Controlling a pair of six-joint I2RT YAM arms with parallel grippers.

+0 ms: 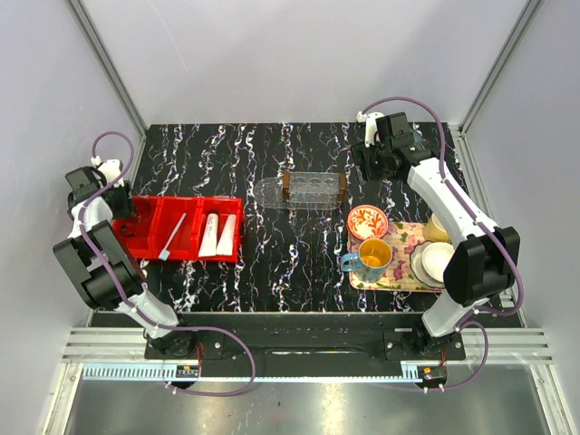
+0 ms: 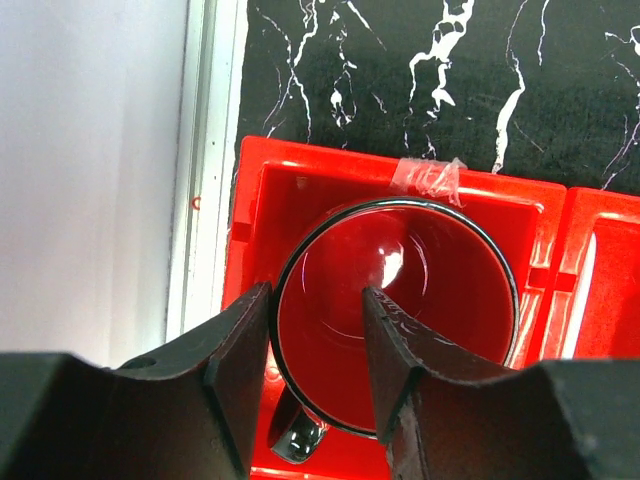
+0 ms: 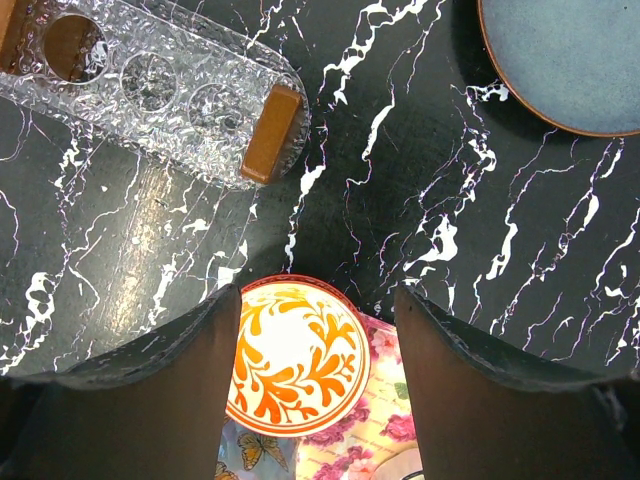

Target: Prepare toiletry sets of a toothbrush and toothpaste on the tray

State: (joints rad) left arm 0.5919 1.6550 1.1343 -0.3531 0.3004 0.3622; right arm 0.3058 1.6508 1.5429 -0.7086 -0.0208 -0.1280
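The toothbrush (image 1: 172, 237) lies in the middle compartment of the red bin (image 1: 149, 243). Its white handle also shows at the right edge of the left wrist view (image 2: 585, 290). Two white toothpaste tubes (image 1: 218, 235) lie side by side in the bin's right compartment. The clear oval tray (image 1: 270, 192) sits mid-table at the back and also shows in the right wrist view (image 3: 150, 85). My left gripper (image 2: 315, 340) is open above a red mug (image 2: 420, 290) in the bin's left compartment. My right gripper (image 3: 318, 340) is open and empty, just right of the tray.
Two brown blocks (image 3: 270, 135) stand on the clear tray. A floral tray (image 1: 399, 272) at the right holds an orange-patterned bowl (image 3: 295, 355), a blue mug (image 1: 372, 260) and pale crockery (image 1: 438, 258). A blue plate (image 3: 570, 60) lies behind it.
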